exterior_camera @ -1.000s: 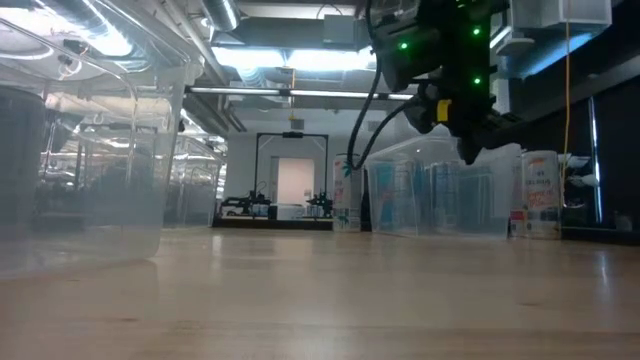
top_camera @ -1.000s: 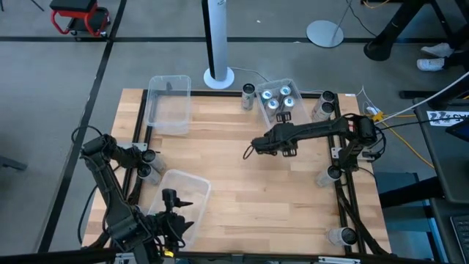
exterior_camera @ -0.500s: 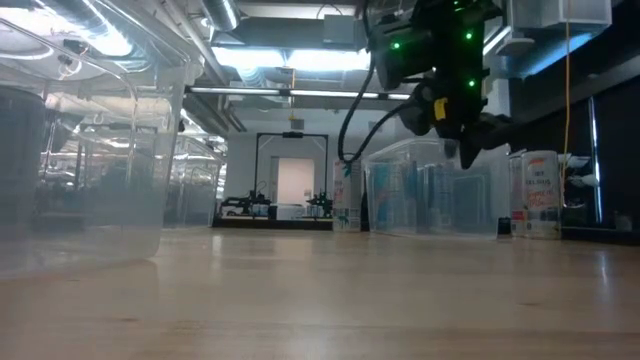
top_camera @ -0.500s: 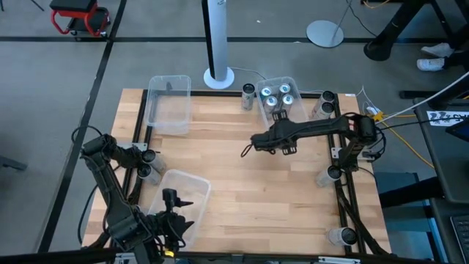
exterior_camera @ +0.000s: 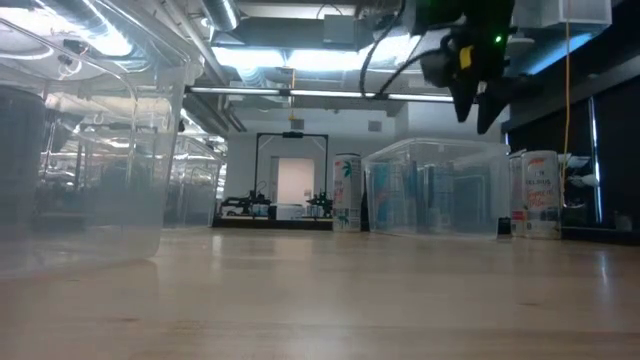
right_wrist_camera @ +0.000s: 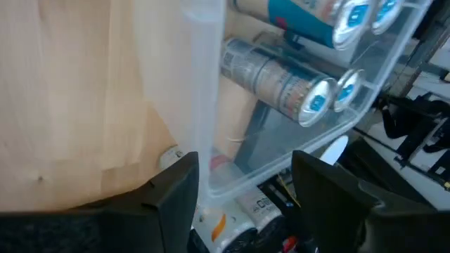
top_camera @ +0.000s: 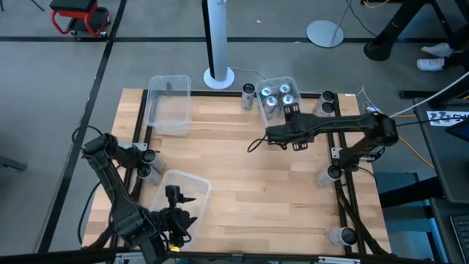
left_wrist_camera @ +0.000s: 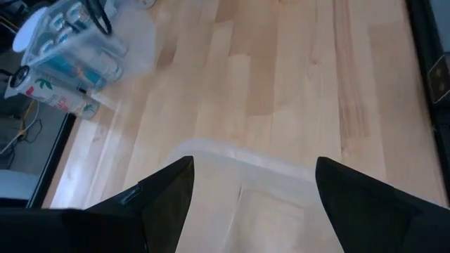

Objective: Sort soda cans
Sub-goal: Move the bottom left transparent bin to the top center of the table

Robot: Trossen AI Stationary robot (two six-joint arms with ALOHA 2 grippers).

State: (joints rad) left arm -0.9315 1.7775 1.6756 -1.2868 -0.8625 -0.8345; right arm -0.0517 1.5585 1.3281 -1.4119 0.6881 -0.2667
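Your right gripper (top_camera: 292, 117) hovers empty, jaws apart, just beside the clear bin (top_camera: 292, 82) holding four soda cans (top_camera: 277, 98). Swing low and you clip its wall. Left gripper (top_camera: 192, 199) waits, parted.

we see a clear bin (exterior_camera: 437, 190) of cans (exterior_camera: 415, 195) far across the table (exterior_camera: 320, 300). left of it stands one can (exterior_camera: 346, 193), right of it another (exterior_camera: 539, 193). above it hangs the right gripper (exterior_camera: 478, 95). well left looms a near bin (exterior_camera: 85, 150).
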